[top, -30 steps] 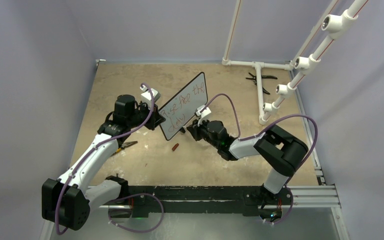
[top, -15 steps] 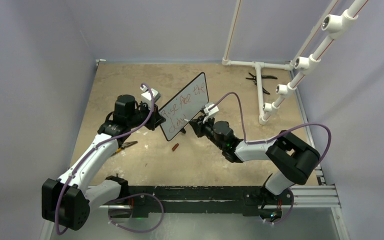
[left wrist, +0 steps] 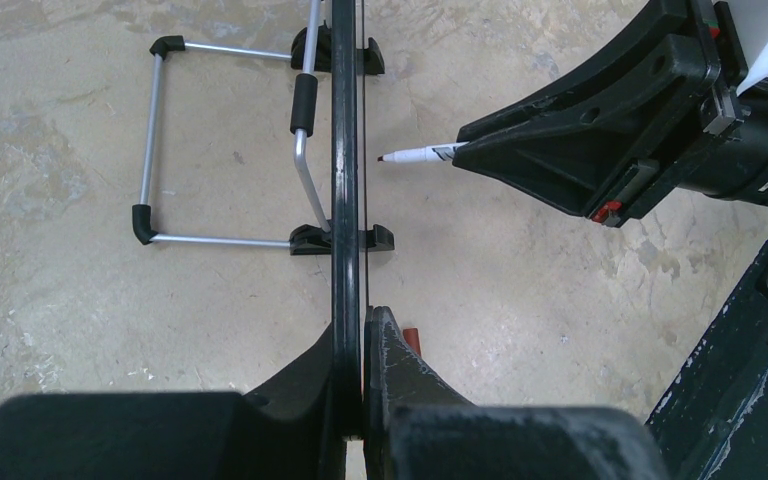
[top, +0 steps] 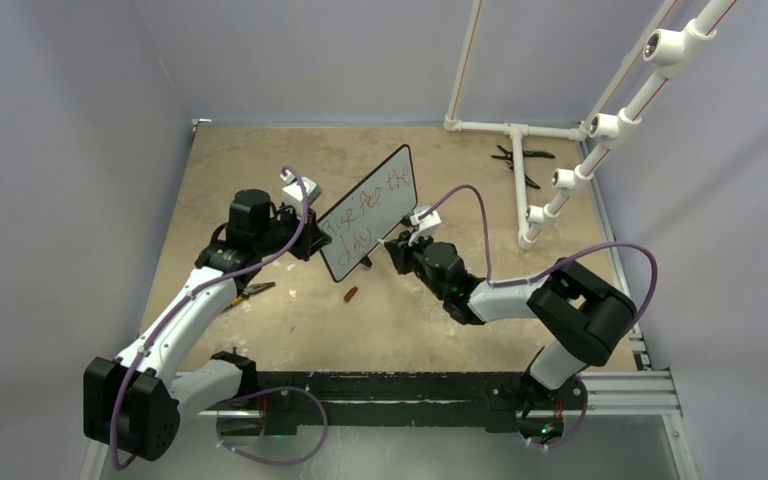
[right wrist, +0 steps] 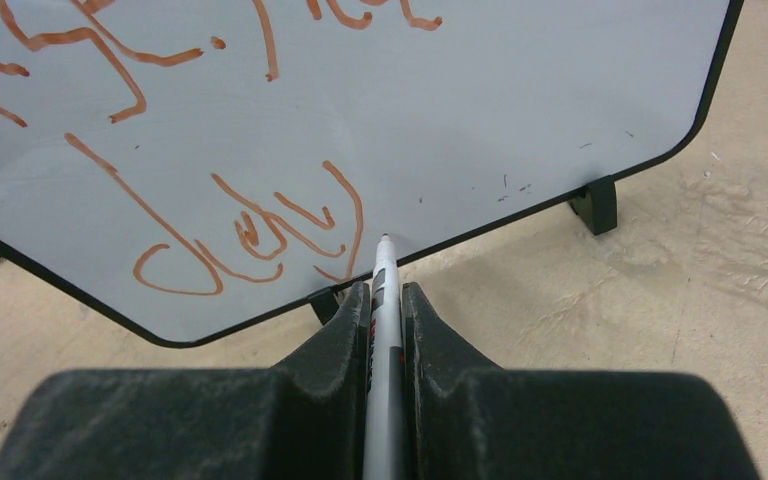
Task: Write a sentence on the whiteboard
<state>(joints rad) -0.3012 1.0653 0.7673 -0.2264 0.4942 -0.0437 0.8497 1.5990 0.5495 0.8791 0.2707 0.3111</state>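
The whiteboard [top: 378, 222] stands upright on its small black feet, running diagonally across the middle of the table. The left wrist view shows it edge-on [left wrist: 345, 150]. My left gripper [top: 312, 240] [left wrist: 358, 320] is shut on its left edge. The sentence [top: 365, 212] is in red in two lines; the lower word [right wrist: 250, 235] is left of centre in the right wrist view. My right gripper [top: 392, 247] [right wrist: 385, 295] is shut on a white marker [right wrist: 384, 270]. The marker [left wrist: 415, 154] points at the board's lower edge, its red tip a small gap away from the surface.
A red marker cap [top: 351, 294] lies on the table in front of the board. Yellow-handled pliers [top: 252, 291] lie under the left arm. Black pliers [top: 518, 160] and a white pipe frame [top: 516, 185] stand at the back right. The board's wire stand [left wrist: 160, 150] sticks out behind it.
My right gripper has drawn back a little to the right, away from the board, and its elbow has swung right. The left arm and the board have not moved.
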